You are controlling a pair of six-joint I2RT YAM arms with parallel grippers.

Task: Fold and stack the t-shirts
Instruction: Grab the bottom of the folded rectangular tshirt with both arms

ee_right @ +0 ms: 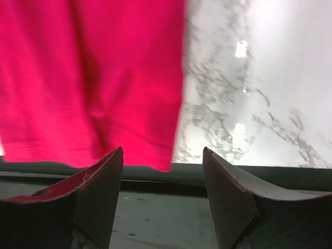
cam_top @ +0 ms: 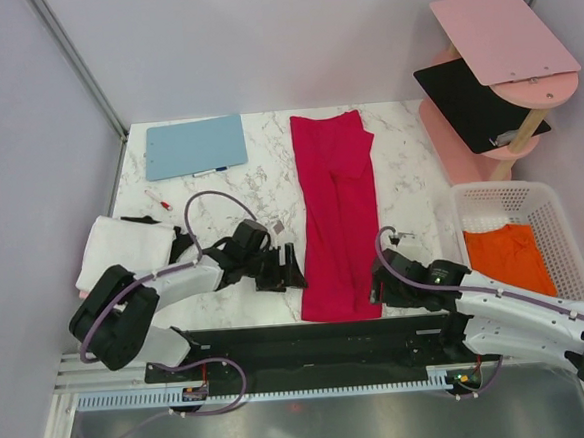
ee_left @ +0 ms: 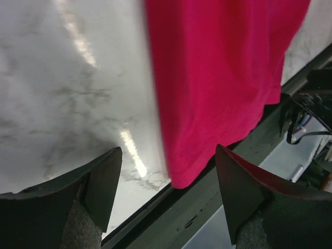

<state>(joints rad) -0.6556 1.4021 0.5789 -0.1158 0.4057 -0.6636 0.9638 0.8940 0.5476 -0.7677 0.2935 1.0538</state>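
A crimson red t-shirt (cam_top: 338,216) lies folded into a long strip down the middle of the table, its near hem at the front edge. My left gripper (cam_top: 294,269) is open and empty just left of the shirt's near left corner (ee_left: 182,176). My right gripper (cam_top: 375,288) is open and empty just right of the near right corner (ee_right: 165,161). An orange t-shirt (cam_top: 505,256) lies in the white basket (cam_top: 491,199) at right. A folded white t-shirt (cam_top: 124,247) lies at the left edge, over a pale pink one (cam_top: 82,290).
A light-blue board (cam_top: 195,146) lies at the back left with a small red pen (cam_top: 161,202) nearby. A stand with pink and black panels (cam_top: 490,75) is at the back right. A black rail (cam_top: 311,340) runs along the table's front edge.
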